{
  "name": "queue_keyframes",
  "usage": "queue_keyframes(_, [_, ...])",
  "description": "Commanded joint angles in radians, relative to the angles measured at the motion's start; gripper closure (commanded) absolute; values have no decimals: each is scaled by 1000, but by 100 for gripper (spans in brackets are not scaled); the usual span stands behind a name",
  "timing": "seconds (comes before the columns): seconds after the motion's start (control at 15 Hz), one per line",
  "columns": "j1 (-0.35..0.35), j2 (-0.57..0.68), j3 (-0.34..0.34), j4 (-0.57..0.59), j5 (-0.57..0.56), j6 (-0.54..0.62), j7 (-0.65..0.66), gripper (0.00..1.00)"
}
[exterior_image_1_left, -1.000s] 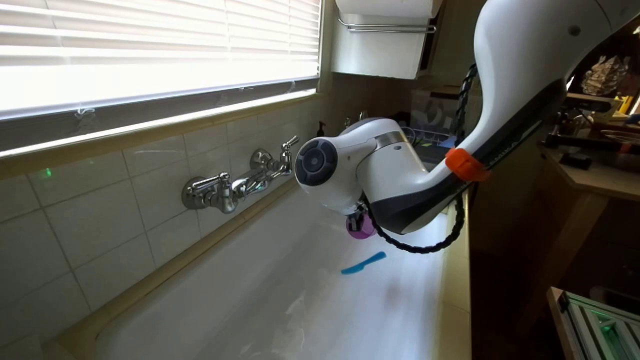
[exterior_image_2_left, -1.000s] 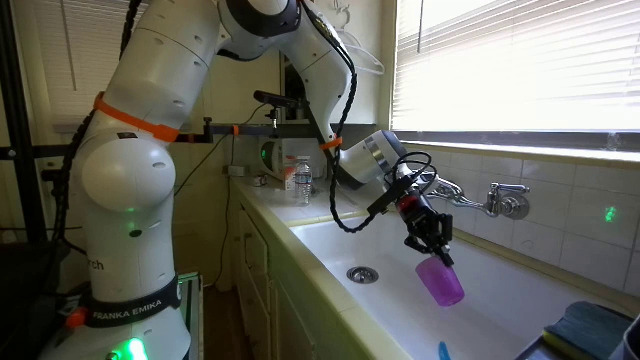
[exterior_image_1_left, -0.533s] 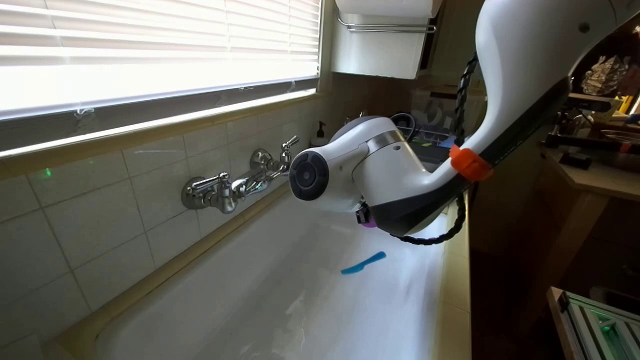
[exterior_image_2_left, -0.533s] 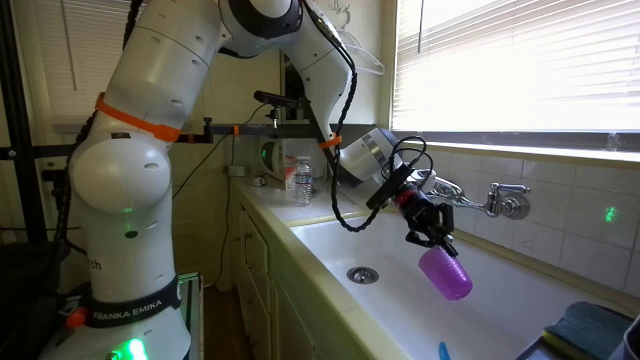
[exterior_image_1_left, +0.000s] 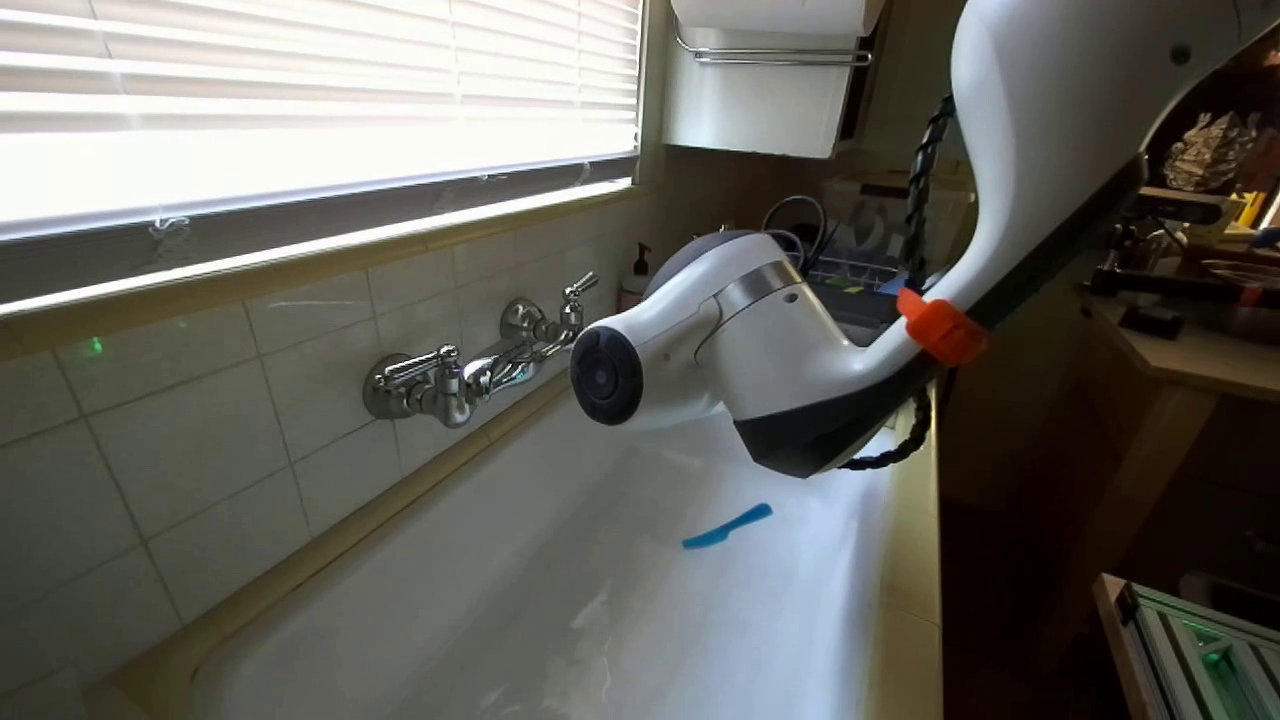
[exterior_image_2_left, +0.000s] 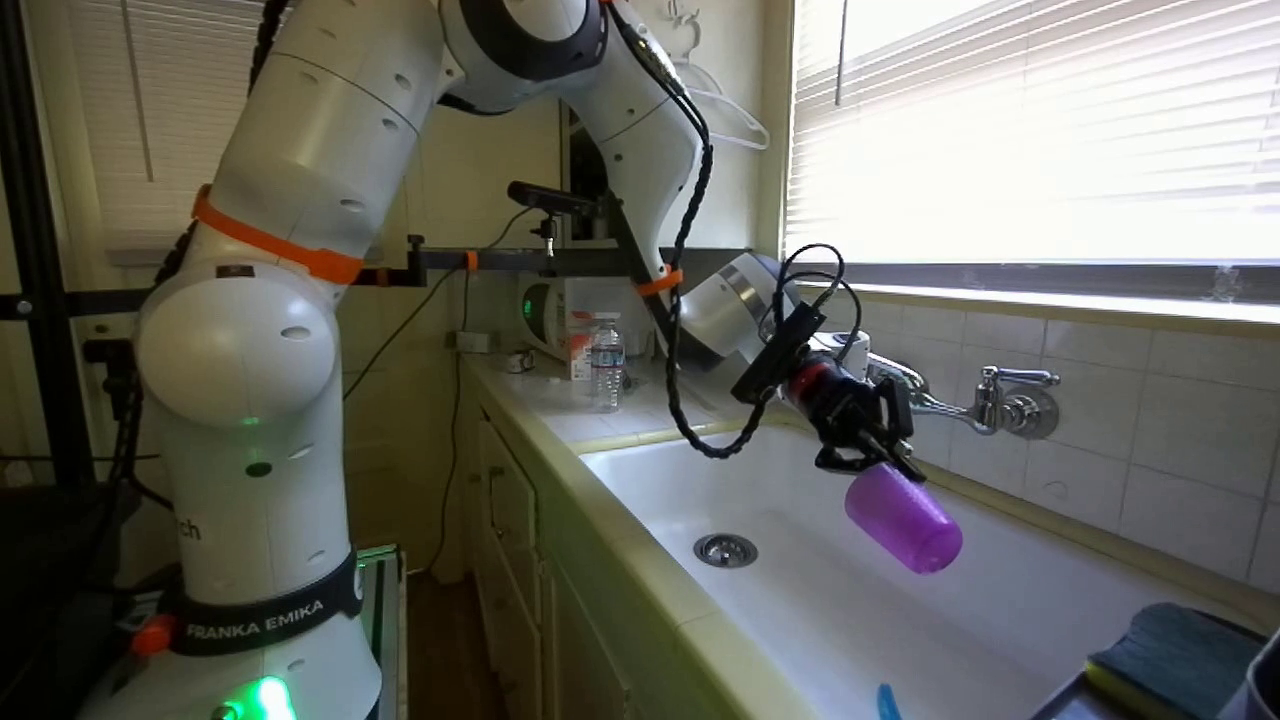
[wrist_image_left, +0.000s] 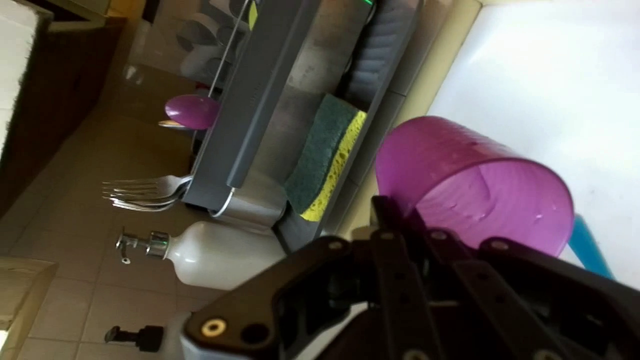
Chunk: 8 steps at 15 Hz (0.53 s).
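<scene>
A purple cup (exterior_image_2_left: 905, 520) hangs tilted above the white sink (exterior_image_2_left: 800, 640), its closed end pointing down and away from the arm. My gripper (exterior_image_2_left: 905, 465) is shut on the cup's rim. In the wrist view the fingertips of my gripper (wrist_image_left: 400, 212) pinch the wall of the purple cup (wrist_image_left: 440, 145), one inside and one outside; its open mouth faces the camera, and some small wet-looking marks show inside. The arm hides cup and gripper in an exterior view, where a blue plastic knife (exterior_image_1_left: 728, 527) lies on the sink bottom.
A chrome faucet (exterior_image_1_left: 450, 385) sticks out from the tiled wall. At the sink's end stands a grey dish rack (wrist_image_left: 260, 100) with forks (wrist_image_left: 150, 192), a purple spoon (wrist_image_left: 192, 111) and a green-yellow sponge (wrist_image_left: 325, 155). Beside it is a white soap bottle (wrist_image_left: 225, 255). A water bottle (exterior_image_2_left: 606, 365) stands on the counter.
The cup, held throughout, has risen and moved right in an exterior view, tipping closer to level. From the opposite viewpoint it has gone out of sight behind the arm. The knife has not moved.
</scene>
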Motion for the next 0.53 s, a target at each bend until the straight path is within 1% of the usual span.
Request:
queue_keyframes(0.0, [-18,19,40,19,-51,-108,-59,99])
queue_keyframes(0.47, [-14,48,73,43,-142,-273,-141,99])
